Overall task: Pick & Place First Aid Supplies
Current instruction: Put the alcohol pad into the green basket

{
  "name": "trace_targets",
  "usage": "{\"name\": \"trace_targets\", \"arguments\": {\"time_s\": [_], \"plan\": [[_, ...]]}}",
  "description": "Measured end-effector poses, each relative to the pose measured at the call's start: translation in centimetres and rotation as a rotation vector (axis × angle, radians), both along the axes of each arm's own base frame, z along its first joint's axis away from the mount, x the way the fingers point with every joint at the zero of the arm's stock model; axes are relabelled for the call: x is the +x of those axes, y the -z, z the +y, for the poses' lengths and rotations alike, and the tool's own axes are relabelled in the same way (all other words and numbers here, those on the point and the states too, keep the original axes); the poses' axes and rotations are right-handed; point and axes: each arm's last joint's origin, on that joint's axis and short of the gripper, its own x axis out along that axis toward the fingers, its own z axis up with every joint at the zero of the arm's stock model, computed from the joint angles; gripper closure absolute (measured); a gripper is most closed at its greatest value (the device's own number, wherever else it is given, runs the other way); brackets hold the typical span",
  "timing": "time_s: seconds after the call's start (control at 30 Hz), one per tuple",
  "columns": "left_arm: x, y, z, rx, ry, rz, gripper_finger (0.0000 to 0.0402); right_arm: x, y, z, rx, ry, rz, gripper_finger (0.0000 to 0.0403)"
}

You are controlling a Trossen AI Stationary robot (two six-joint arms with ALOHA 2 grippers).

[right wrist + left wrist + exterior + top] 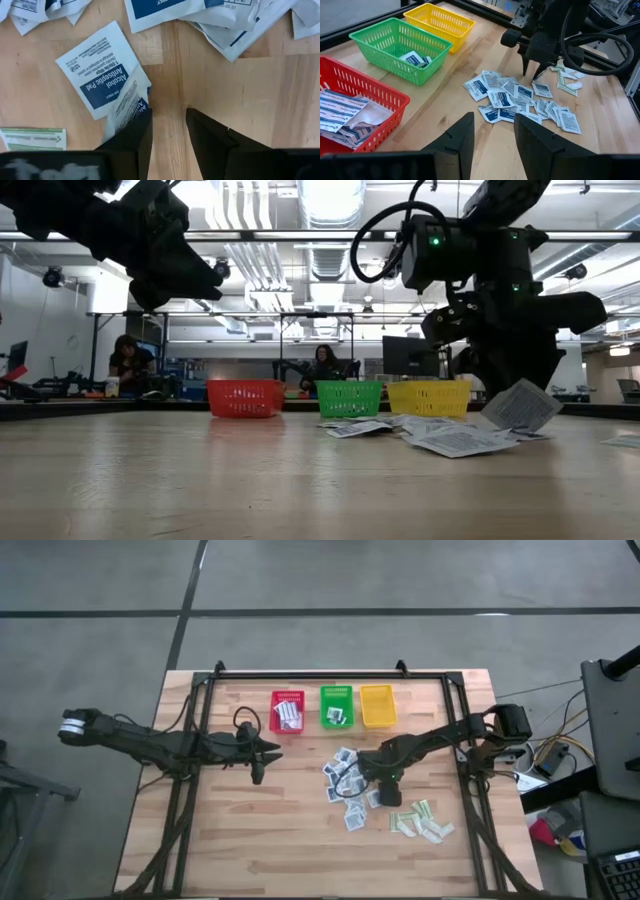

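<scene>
The first aid supplies lie on the table. A pile of small square white-blue packets [345, 785] [520, 97] sits at the middle, and pale green-beige strips [421, 820] lie to its right. A few oblong striped packets lie in the red basket [288, 710] and some square ones in the green basket [336, 705]. My right gripper [378, 780] [168, 130] points down at the pile's right edge, open, with bare wood between its fingers. One square packet [126, 107] [520, 405] stands tipped up beside it. My left gripper [262, 755] [492, 135] hovers open in front of the red basket. My right gripper comes from above, pointing down. The outer side of one finger [137, 132] lies against the raised edge [131, 100] of a square packet. That packet is tilted, with its lower edge on the table, and nothing sits between the fingers.
The yellow basket [378, 705] [440, 22] stands right of the green one near the table's far edge. A black frame rail [330, 673] runs along the far side and down both sides. Bare wood [260, 840] spreads over the near left of the table. People sit in the room behind.
</scene>
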Motion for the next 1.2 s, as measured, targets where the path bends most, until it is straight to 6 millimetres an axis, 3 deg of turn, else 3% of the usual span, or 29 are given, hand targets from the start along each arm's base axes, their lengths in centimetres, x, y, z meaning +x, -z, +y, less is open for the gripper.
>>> {"name": "trace_targets", "arguments": {"time_s": [0.4,0.63,0.87,1.2], "plan": [[0.0,0.0,0.0,-0.001,0.0,0.0,0.0268,-0.2,0.1,-0.9,-0.062,0.024,0.018,0.0282],[0.0,0.0,0.0,-0.002,0.0,0.0,0.0268,-0.3,-0.4,-0.8,0.059,-0.002,0.001,0.0288],[0.0,0.0,0.0,-0.002,0.0,0.0,0.0268,-0.6,-1.4,-0.2,0.244,0.022,-0.015,0.028],[0.0,0.0,0.0,-0.001,0.001,0.001,0.0268,-0.7,-1.1,2.4,0.255,0.028,0.018,0.0274]]}}
